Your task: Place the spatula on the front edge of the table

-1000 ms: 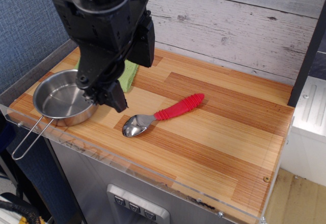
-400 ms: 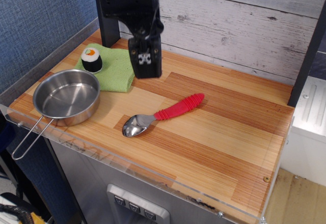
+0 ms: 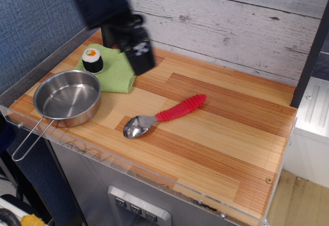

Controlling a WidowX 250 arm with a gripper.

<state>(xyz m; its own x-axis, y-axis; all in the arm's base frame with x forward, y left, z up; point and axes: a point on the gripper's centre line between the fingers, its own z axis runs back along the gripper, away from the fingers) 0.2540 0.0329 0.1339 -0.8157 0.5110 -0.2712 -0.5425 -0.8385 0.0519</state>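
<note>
Observation.image is my only feed, looking down at the table from its front right. I see the spatula lying flat on the planks near the middle of the top, a little toward the front. Its silver bowl points front-left and its red ribbed handle runs back-right. It sits apart from the acrylic rim along the front edge, with bare wood between them.

My gripper hangs blurred over the back-left part of the table, above the edge of a green cloth, well apart from the spatula. The blur hides the fingers, so I cannot tell whether the jaws are parted or closed. I see nothing in them.

A sushi piece, black-wrapped with a white and orange top, stands upright on the cloth. Just in front of the cloth sits a steel pan at the front-left corner. Its wire handle sticks out past the table's front edge. A whitewashed plank wall runs behind the table.
</note>
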